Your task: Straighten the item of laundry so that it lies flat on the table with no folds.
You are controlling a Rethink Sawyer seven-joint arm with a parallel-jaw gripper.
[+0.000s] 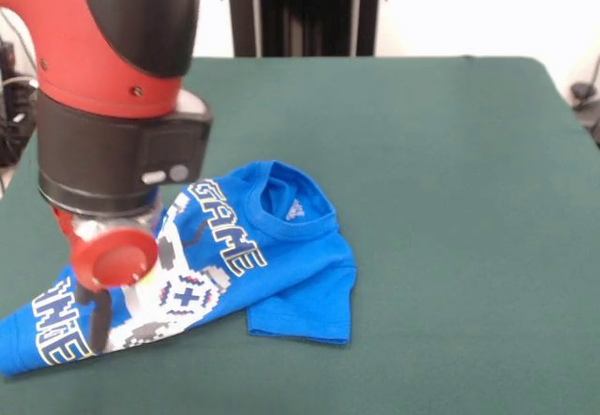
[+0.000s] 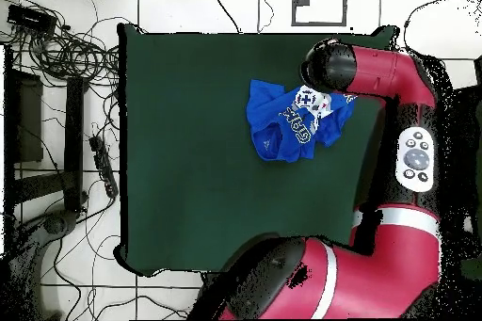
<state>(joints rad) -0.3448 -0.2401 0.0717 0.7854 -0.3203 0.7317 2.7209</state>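
The bright blue T-shirt (image 1: 281, 246) lies rumpled on the dark green table (image 1: 450, 153), near its front left in the front view. Its collar points away, one sleeve lies spread out at the right, and the white lettering and controller print are creased. My gripper (image 1: 97, 326) is open above the shirt's left part, below the red and black wrist; it does not grip the cloth. In the overhead view the shirt (image 2: 281, 127) lies near the table's (image 2: 188, 148) upper right, and the arm's end covers its right edge and hides the gripper.
The arm's red links (image 2: 414, 195) run along the table's right side and bottom edge in the overhead view. Cables (image 2: 66, 54) lie on the floor to the left. A black column (image 1: 300, 7) stands behind the table.
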